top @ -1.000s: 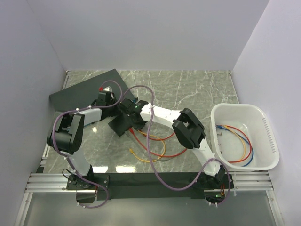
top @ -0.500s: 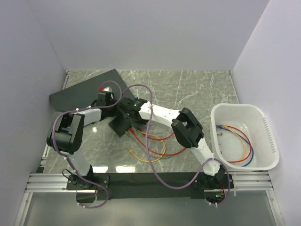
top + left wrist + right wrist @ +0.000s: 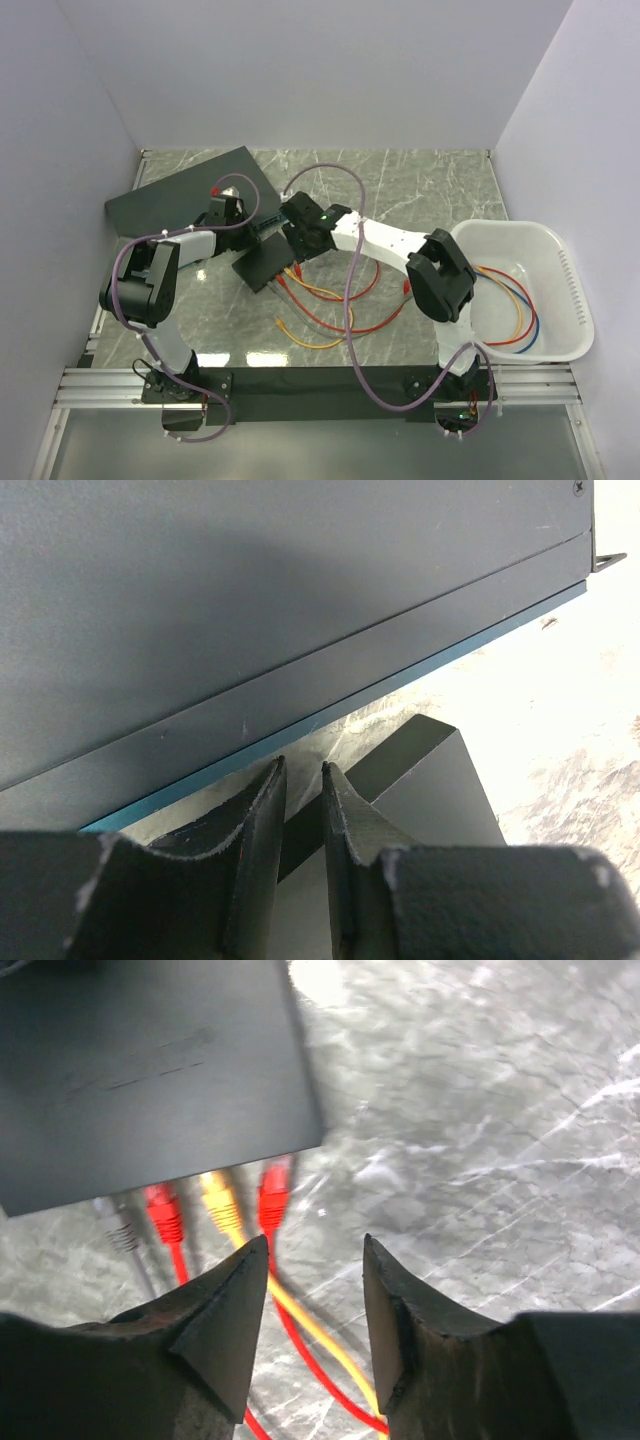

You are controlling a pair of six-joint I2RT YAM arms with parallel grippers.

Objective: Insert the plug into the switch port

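Plug [image 3: 275,1192], the red one, is seen pushed into the box [image 3: 150,1070] on the tabletop [image 3: 480,1110]. The right tool [image 3: 315,1250] is part open and empty beside it. The left tool [image 3: 303,780] is almost shut by the box; a hold cannot be told. Little is judged left.

- I find the small flat matte-black rectangular box [image 3: 262,263] left of centre in the top view, just below and right of the large dark slab with a blue front strip [image 3: 185,190].
- Red and yellow cable plugs [image 3: 219,1200] sit side by side along the box's lower edge in the right wrist view.
- The white plastic tub [image 3: 572,288] sits at the right edge, with coloured cables [image 3: 512,305] inside.
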